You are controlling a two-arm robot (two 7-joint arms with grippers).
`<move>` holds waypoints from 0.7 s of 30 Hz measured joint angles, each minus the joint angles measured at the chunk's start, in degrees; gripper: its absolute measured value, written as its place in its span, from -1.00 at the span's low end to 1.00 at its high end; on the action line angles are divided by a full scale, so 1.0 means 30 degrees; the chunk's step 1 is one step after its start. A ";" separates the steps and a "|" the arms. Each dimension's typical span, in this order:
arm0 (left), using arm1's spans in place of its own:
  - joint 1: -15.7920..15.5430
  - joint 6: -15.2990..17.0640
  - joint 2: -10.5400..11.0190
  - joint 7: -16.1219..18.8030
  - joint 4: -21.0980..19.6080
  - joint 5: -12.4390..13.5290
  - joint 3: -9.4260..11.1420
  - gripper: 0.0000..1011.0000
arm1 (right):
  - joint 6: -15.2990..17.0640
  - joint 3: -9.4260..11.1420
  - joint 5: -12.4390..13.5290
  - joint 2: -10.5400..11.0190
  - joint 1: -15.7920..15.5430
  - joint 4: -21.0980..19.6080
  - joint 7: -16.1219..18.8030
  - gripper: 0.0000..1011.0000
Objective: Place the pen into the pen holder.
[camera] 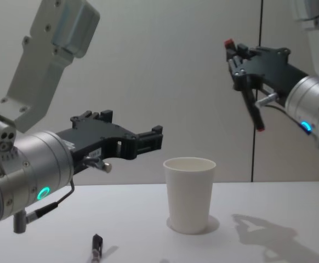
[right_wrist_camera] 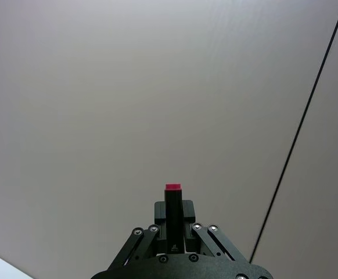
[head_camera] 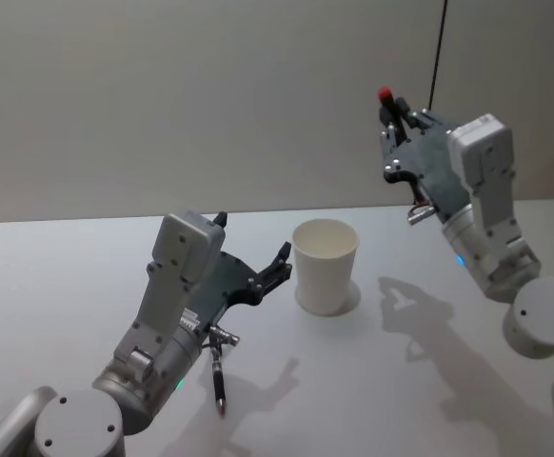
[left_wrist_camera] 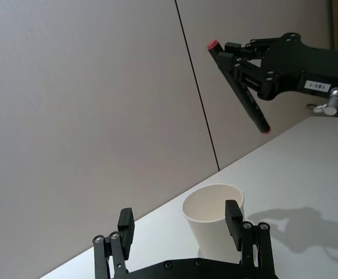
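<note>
The left arm reaches forward low over the surface, and the left claw (head_camera: 254, 244) is held level with its fingers spread wide apart. The right arm bends upward and holds the right claw (head_camera: 397, 116) high, its fingers clamped on the pen (camera: 256, 114), which is steeply tilted.

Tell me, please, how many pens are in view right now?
2. The red-tipped pen is clamped in the right gripper, raised right of the white cup; a second pen lies on the table below the open left gripper.
</note>
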 joint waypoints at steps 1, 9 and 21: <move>0.0000 0.0000 0.0000 0.0001 0.0000 0.0000 0.0000 0.98 | -0.0485 -0.0058 0.0268 -0.0136 0.0180 0.0439 0.0102 -0.70; -0.0001 0.0000 -0.0001 0.0001 0.0000 0.0000 0.0000 0.98 | -0.2237 -0.0252 0.1832 -0.0872 0.1227 0.2807 0.0944 -0.70; -0.0001 0.0001 0.0000 0.0000 0.0001 0.0000 -0.0001 0.98 | -0.3725 -0.0457 0.4165 -0.1826 0.2679 0.6052 0.2638 -0.70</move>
